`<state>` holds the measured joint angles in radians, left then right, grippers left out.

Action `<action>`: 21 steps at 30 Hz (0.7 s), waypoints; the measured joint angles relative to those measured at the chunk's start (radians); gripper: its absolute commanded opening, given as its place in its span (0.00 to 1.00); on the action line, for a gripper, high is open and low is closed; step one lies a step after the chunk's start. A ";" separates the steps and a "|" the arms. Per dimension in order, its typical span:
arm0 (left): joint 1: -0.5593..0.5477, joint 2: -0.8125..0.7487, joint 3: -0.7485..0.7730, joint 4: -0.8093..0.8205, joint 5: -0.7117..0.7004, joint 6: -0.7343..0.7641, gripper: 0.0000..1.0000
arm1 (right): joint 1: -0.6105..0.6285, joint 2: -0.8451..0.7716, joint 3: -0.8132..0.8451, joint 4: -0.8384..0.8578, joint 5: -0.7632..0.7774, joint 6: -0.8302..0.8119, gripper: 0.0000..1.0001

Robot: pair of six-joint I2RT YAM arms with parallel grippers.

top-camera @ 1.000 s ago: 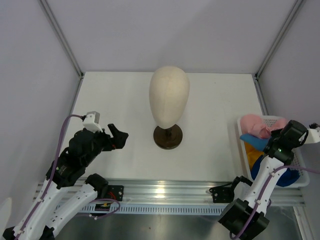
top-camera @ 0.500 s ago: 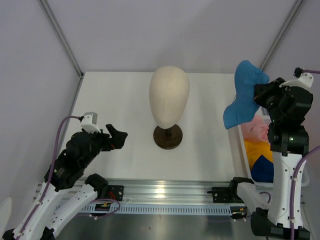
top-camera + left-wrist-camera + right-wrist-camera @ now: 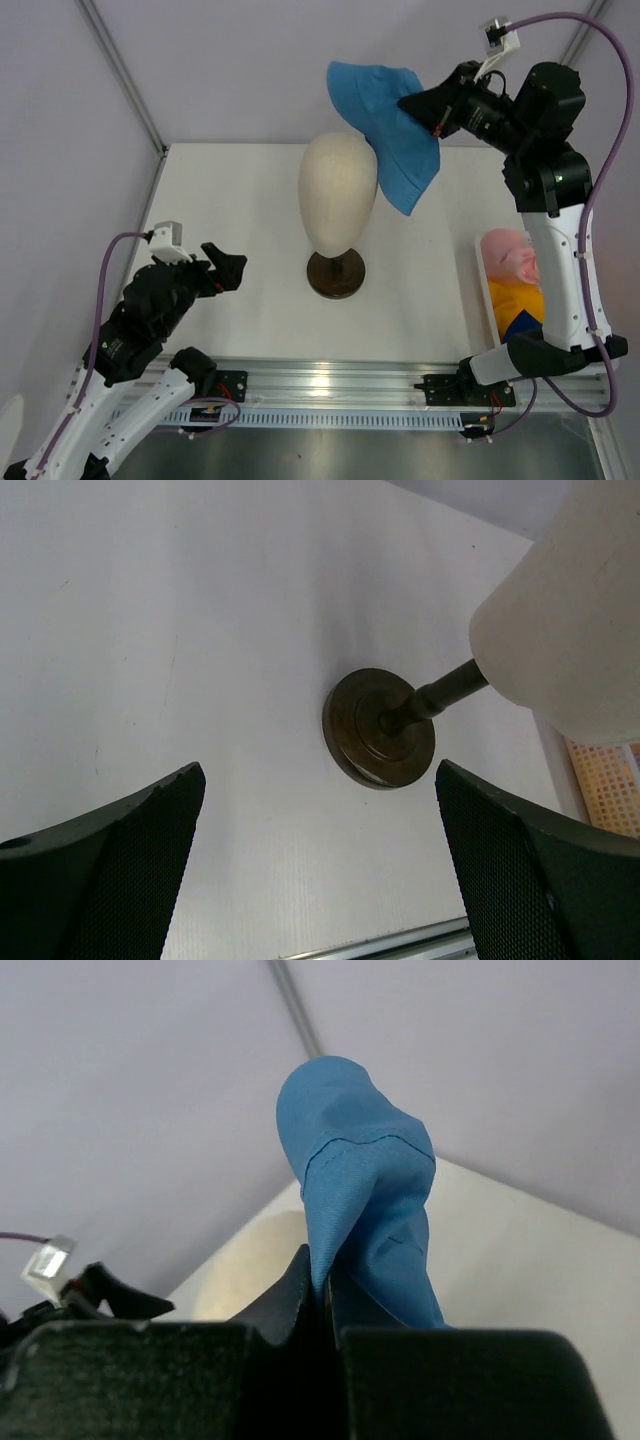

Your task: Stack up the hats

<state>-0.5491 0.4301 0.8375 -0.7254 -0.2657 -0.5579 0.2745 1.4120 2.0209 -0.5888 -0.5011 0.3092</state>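
Four hats are in view: one light blue hat (image 3: 385, 130), one pink hat (image 3: 508, 255), one yellow-orange hat (image 3: 515, 297) and one navy hat (image 3: 527, 328). There is one cream head form (image 3: 338, 190) with one dark round base (image 3: 336, 273), and one white basket (image 3: 481, 275). Two arms show, the left arm (image 3: 120, 340) and the right arm (image 3: 560, 230). Each ends in one hand, making two: the left hand (image 3: 228, 268) and the right hand (image 3: 415, 100). There is one desk (image 3: 240, 200).

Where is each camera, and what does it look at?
Top: above and behind the robot, looking down on table, head form, both arms.
Left wrist: on the left hand, facing down at the form's brown base; both fingers show.
Right wrist: on the raised right hand, facing the light blue hat it pinches.
Top and left wrist share the head form.
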 measured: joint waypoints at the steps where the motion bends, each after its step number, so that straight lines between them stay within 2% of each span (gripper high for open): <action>1: 0.000 0.001 0.002 0.001 -0.003 0.000 0.99 | 0.011 0.029 0.058 0.002 -0.029 0.001 0.00; 5: 0.000 0.021 0.037 0.005 -0.018 0.001 0.99 | 0.045 0.135 0.279 -0.002 -0.120 0.006 0.00; 8: 0.000 0.040 0.067 0.016 -0.021 0.002 0.99 | 0.071 0.175 0.352 -0.016 -0.154 -0.011 0.00; 21: 0.000 0.101 0.142 0.073 -0.027 0.013 1.00 | 0.127 0.155 0.285 -0.095 -0.267 -0.089 0.01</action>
<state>-0.5491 0.5316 0.9791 -0.6525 -0.2932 -0.5446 0.4015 1.5669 2.3062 -0.6838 -0.7685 0.2199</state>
